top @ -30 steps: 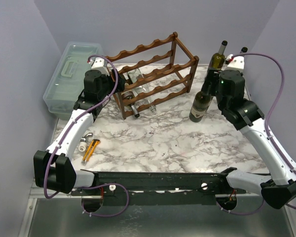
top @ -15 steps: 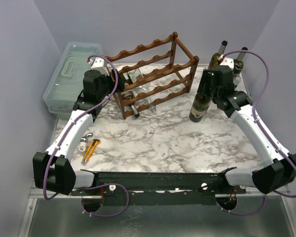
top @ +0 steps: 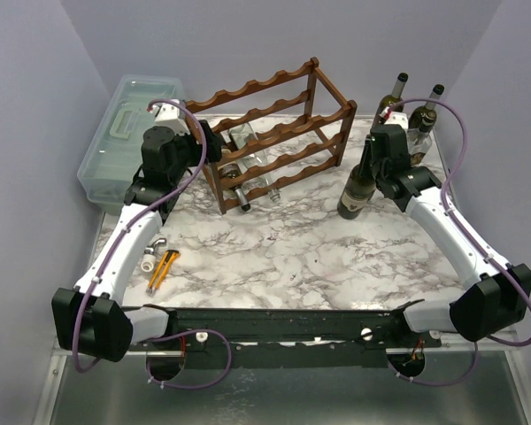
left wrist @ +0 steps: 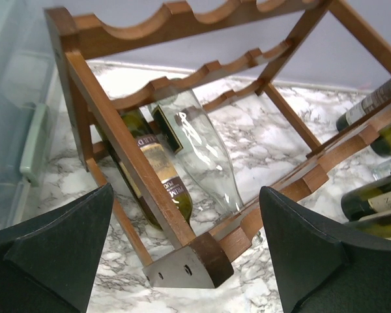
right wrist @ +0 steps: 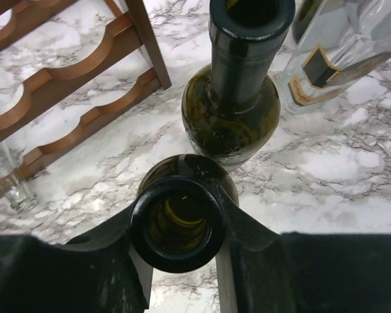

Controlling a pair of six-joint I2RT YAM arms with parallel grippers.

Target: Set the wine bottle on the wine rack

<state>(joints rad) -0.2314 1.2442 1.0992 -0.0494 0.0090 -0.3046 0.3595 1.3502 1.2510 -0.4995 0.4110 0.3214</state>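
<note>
Right gripper (right wrist: 177, 225) is clamped on the wine bottle (top: 356, 186) neck, left gripper (left wrist: 186, 215) hangs wide open by the wine rack (top: 274, 115), so next I reckon I lift and lay it flat.

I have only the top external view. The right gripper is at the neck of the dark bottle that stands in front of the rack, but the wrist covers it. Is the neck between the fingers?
Observer: Yes. In the right wrist view the fingers of the right gripper press on both sides of the neck of the wine bottle.
Operator: Has this bottle a cork or a cap?
Observer: No. Its mouth is open, and the wrist camera looks straight down into the neck.
Operator: And the left gripper, does it hold something?
Observer: No. In the left wrist view the left gripper is wide open and holds nothing, and it faces the end of the wine rack.
</note>
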